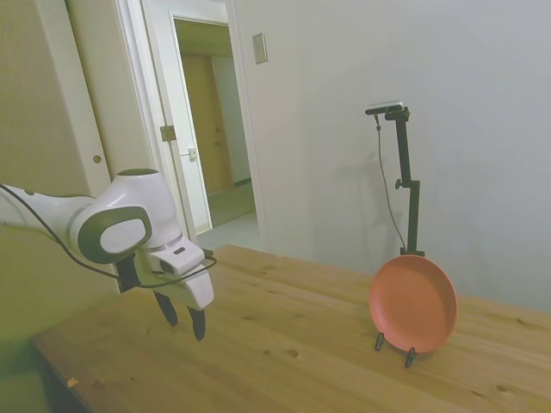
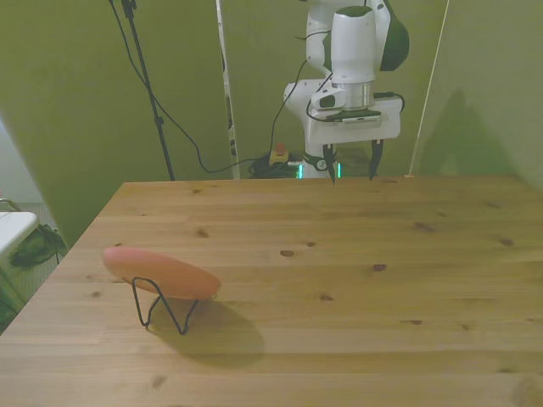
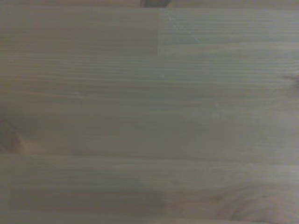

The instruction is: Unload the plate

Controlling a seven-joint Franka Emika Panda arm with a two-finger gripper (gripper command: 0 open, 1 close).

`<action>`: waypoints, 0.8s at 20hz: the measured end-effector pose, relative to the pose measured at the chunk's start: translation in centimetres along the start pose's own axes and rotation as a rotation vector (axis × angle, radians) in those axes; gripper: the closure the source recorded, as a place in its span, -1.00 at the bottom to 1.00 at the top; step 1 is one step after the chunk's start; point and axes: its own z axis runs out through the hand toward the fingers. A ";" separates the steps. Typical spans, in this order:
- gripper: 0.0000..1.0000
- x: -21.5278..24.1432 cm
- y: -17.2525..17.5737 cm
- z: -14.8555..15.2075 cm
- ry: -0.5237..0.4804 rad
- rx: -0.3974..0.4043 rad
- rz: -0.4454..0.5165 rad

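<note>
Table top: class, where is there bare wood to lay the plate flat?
Bare wood runs from the open gripper to the plate on its wire stand, and across the front view's right half of the table. Only the stand's corner is occupied.

The plate (image 1: 414, 303) is a plain salmon-orange, no pattern at all. It sits in a thin black wire stand (image 2: 161, 307). The bench (image 2: 339, 280) is light honey-coloured wood with visible grain stripes and a few dark knots. The arm's hand (image 2: 349, 170) is white with dark fingers (image 1: 198, 323).
</note>
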 end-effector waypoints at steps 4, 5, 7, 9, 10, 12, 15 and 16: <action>-1.00 2.0 1.0 -1.1 0.029 0.028 0.043; -1.00 3.6 1.9 -2.1 0.056 0.038 0.070; -1.00 6.8 4.2 -4.3 0.102 0.056 0.125; -1.00 9.8 6.6 -6.2 0.152 0.073 0.179; -1.00 11.1 7.8 -7.0 0.174 0.079 0.203; -1.00 14.0 9.6 -8.4 0.217 0.086 0.245; -1.00 18.3 10.9 -9.5 0.257 0.087 0.294; -1.00 19.8 11.0 -9.7 0.265 0.085 0.308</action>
